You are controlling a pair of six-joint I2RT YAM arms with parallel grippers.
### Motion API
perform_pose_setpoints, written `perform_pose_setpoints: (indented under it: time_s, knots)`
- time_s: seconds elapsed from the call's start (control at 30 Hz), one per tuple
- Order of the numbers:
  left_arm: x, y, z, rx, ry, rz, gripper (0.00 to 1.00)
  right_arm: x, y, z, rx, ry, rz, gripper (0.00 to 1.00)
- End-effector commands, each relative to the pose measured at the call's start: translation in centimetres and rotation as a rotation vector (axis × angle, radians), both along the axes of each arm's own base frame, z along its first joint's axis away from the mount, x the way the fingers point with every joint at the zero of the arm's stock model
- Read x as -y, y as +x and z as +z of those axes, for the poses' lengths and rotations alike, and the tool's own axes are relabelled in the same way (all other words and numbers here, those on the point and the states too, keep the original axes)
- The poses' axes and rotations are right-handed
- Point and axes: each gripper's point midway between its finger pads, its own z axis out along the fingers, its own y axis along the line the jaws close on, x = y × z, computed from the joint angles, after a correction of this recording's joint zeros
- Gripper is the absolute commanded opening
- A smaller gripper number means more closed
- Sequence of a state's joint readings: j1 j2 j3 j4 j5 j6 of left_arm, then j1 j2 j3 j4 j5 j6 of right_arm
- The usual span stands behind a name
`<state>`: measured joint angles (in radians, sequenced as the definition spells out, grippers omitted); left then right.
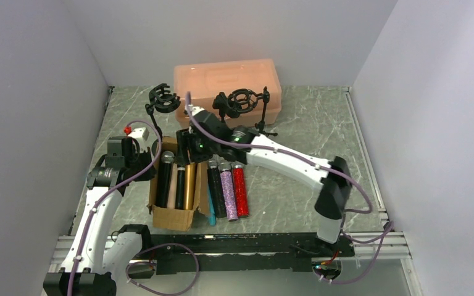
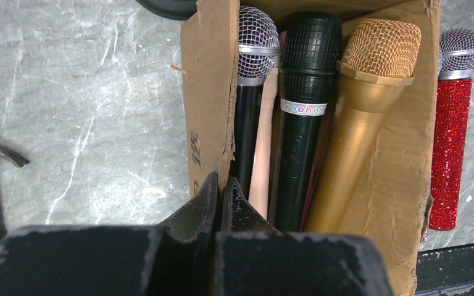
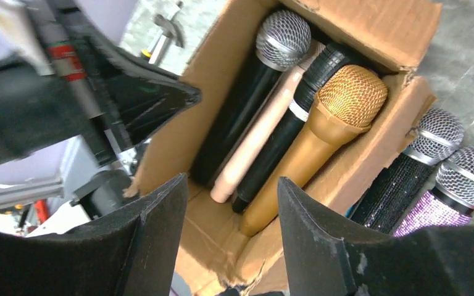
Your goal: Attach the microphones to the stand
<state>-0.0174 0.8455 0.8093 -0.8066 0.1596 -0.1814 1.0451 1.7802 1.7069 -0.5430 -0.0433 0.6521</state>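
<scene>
My left gripper (image 2: 220, 192) sits at the left wall of the cardboard box (image 2: 210, 123), its fingers pressed together with no gap. I cannot tell whether they pinch the cardboard.

The box lies open on the table (image 1: 296, 123). Four mics lie side by side in it, heads toward the back: a black one with a silver head (image 2: 247, 129), a peach one (image 2: 262, 148), an all-black one (image 2: 302, 105) and a gold one (image 2: 370, 98).

My right gripper (image 3: 231, 185) hovers over the head end of the box. Its fingers are spread apart and hold nothing; the wrist view shows the peach and all-black mics below the gap.

Just right of the box more mics lie on the table, parallel to it. A teal one (image 1: 212, 217) is mostly hidden against the cardboard. Next come a black glitter one (image 1: 216, 188), a purple glitter one (image 1: 228, 191) and a red glitter one (image 1: 241, 190).

Two stands (image 1: 163, 100) (image 1: 244, 102) are at the back in front of a pink bin (image 1: 228, 80), apart from the mics.
</scene>
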Motion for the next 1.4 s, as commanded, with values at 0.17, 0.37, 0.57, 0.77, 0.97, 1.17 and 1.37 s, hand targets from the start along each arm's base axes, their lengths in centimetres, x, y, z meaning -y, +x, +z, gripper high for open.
perform_pose_setpoints:
  time_s: [0.17, 0.37, 0.57, 0.77, 0.97, 1.17, 1.37]
  knots:
    - [0.4, 2.1, 4.2, 0.157, -0.033, 0.009, 0.00, -0.1, 1.1, -7.4, -0.042, -0.256, -0.012, 0.57]
    - [0.6, 2.0, 4.1, 0.157, -0.041, 0.003, 0.00, -0.6, 1.3, -9.6, -0.042, -0.323, -0.007, 0.58]
    - [1.0, 1.9, 4.4, 0.163, -0.057, -0.013, 0.00, -0.9, 1.6, -12.4, -0.058, -0.394, -0.003, 0.58]
    - [1.4, 1.9, 4.5, 0.168, -0.076, -0.030, 0.00, -1.9, 1.1, -15.7, -0.054, -0.492, 0.038, 0.59]
    - [1.4, 1.9, 4.2, 0.164, -0.070, -0.031, 0.00, -4.8, 0.8, -12.5, 0.010, -0.379, 0.090, 0.45]
    - [0.7, 2.0, 3.9, 0.161, -0.038, -0.012, 0.00, -6.3, 0.1, -3.8, 0.077, -0.115, 0.132, 0.21]
    - [0.5, 2.0, 3.6, 0.153, -0.033, 0.001, 0.00, -3.9, -0.5, 3.0, 0.119, 0.014, 0.135, 0.16]
